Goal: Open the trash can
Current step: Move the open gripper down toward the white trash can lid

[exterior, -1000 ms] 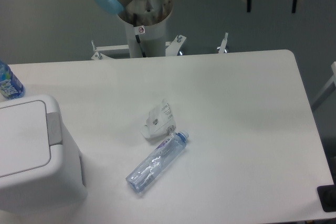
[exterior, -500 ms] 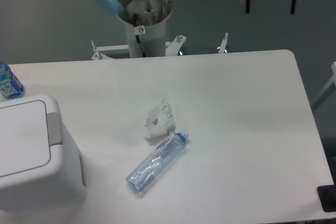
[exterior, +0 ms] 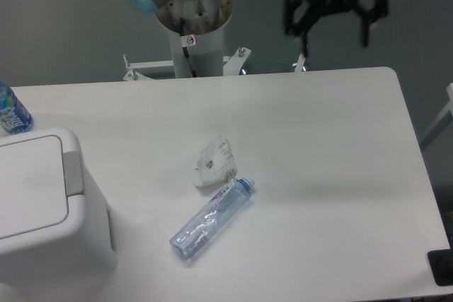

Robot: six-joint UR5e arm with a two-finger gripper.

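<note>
The trash can [exterior: 49, 210] is a big white boxy bin at the table's front left corner. Its flat lid is down, and a grey push tab [exterior: 73, 172] runs along the lid's right edge. My gripper [exterior: 337, 35] hangs high over the table's far edge, right of centre and far from the bin. Its two black fingers [exterior: 369, 22] point down and stand wide apart, with nothing between them.
A clear plastic bottle [exterior: 211, 219] lies on its side mid-table, with a crumpled white wrapper [exterior: 213, 163] just behind it. A blue-labelled bottle [exterior: 12, 111] stands at the left edge behind the bin. The arm's base column [exterior: 192, 30] rises behind the table. A dark object [exterior: 442, 267] sits at the front right corner.
The gripper has moved left and down from the top right, and a blue light now shows on it. The arm's elbow shifted slightly left. Nothing on the table moved.
</note>
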